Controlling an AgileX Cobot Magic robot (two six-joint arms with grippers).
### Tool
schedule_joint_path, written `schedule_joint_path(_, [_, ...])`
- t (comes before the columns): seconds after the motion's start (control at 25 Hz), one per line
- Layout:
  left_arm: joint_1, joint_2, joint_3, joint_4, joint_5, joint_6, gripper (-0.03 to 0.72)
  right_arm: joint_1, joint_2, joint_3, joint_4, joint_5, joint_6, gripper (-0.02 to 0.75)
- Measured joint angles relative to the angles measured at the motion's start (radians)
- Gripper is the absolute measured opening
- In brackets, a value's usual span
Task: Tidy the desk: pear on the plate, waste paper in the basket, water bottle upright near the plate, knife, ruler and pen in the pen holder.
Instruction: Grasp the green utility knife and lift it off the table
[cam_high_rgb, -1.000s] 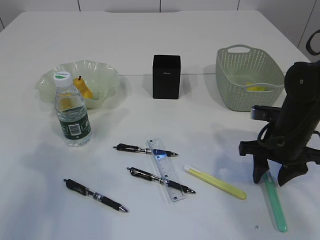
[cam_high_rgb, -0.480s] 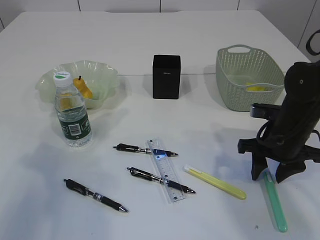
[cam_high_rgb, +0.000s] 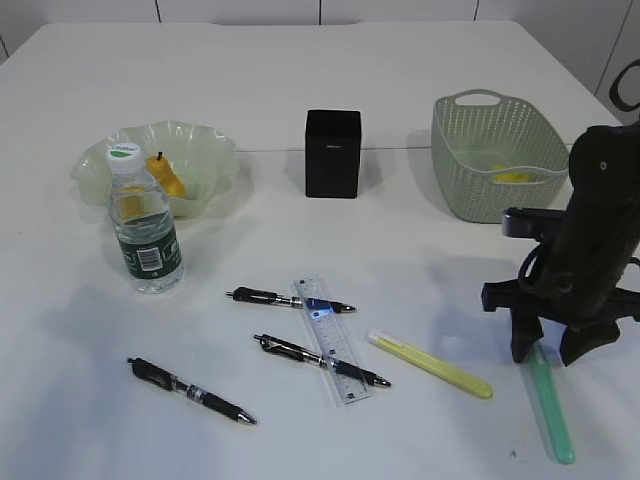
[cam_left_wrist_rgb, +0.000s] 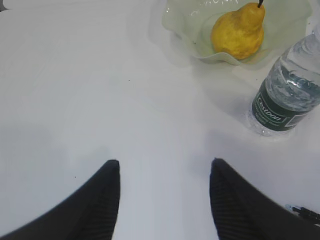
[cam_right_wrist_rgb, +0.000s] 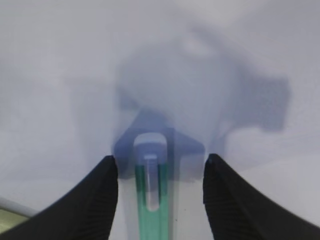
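Observation:
The yellow pear (cam_high_rgb: 166, 178) lies in the pale green ruffled plate (cam_high_rgb: 205, 150). Beside the plate the water bottle (cam_high_rgb: 145, 235) stands upright. Yellow waste paper (cam_high_rgb: 515, 176) shows inside the sage basket (cam_high_rgb: 497, 160). The clear ruler (cam_high_rgb: 332, 340) lies among three black pens (cam_high_rgb: 290, 299) (cam_high_rgb: 320, 361) (cam_high_rgb: 190, 391). A yellow knife (cam_high_rgb: 430, 364) and a green knife (cam_high_rgb: 552, 405) lie flat. My right gripper (cam_high_rgb: 548, 356) (cam_right_wrist_rgb: 160, 162) is open, its fingers on either side of the green knife's (cam_right_wrist_rgb: 151, 200) end. My left gripper (cam_left_wrist_rgb: 165, 165) is open over bare desk, out of the exterior view.
The black pen holder (cam_high_rgb: 332, 153) stands at the back middle between plate and basket. In the left wrist view the pear (cam_left_wrist_rgb: 237, 32) and the bottle (cam_left_wrist_rgb: 285, 97) are ahead to the right. The desk's right edge is close to my right arm.
My right gripper has shifted slightly over the end of the green knife, staying open. Nothing on the desk has moved.

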Motion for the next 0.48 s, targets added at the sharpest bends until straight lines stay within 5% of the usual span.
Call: schedule_joint_path(0.48, [0.0,0.0,0.0,0.0,0.0,0.0,0.402,0.0,0.0,0.0,0.003,0.063,0.0,0.407])
